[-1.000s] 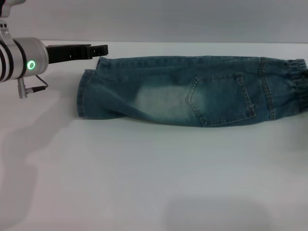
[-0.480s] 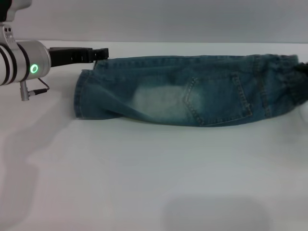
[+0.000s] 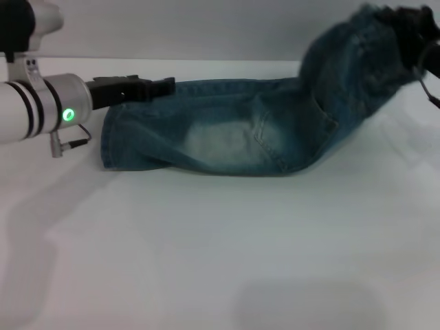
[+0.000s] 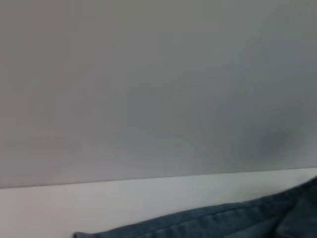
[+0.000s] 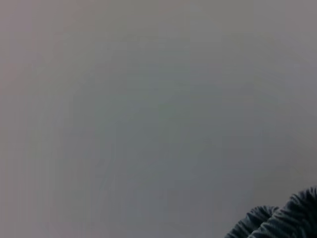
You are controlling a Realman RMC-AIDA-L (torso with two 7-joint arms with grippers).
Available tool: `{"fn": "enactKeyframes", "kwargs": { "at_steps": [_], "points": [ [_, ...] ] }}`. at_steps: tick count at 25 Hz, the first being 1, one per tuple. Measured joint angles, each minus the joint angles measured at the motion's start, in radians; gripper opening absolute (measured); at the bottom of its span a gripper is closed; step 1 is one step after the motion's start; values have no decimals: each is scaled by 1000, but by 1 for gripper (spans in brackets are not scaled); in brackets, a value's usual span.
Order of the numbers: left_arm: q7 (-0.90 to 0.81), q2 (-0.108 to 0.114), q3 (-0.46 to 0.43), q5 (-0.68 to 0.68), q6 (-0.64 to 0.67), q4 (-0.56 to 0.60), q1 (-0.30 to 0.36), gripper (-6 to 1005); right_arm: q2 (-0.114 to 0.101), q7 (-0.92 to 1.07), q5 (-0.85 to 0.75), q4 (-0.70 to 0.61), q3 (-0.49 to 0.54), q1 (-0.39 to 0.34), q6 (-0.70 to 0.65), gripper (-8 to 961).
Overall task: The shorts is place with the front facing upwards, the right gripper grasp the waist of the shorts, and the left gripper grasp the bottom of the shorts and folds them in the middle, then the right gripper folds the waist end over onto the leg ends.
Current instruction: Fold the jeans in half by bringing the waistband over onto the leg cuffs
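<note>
The blue denim shorts (image 3: 227, 137) lie folded lengthwise on the white table (image 3: 220, 247), leg ends at the left. Their elastic waist (image 3: 371, 41) is raised off the table at the upper right, bunched in my right gripper (image 3: 416, 31), which is shut on it. The cloth slopes down from there to the flat part. My left gripper (image 3: 165, 86) is open in the air above the far corner of the leg ends. An edge of the shorts (image 4: 223, 220) shows in the left wrist view, and the gathered waist (image 5: 282, 220) in the right wrist view.
A grey wall (image 3: 206, 27) runs behind the table's far edge. The left arm's silver wrist with a green light (image 3: 67, 115) hangs over the table's left side.
The right gripper has taken the waist end and lifted it up and leftward off the table. The left gripper has moved a little rightward in the air above the shorts.
</note>
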Motion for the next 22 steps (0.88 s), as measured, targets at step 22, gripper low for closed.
{"fn": "enactKeyframes", "kwargs": {
  "at_steps": [22],
  "points": [
    [242,-7,167,-367,71,172,-77,812,2,67,290,182,-484,149,-187,89]
  ]
}}
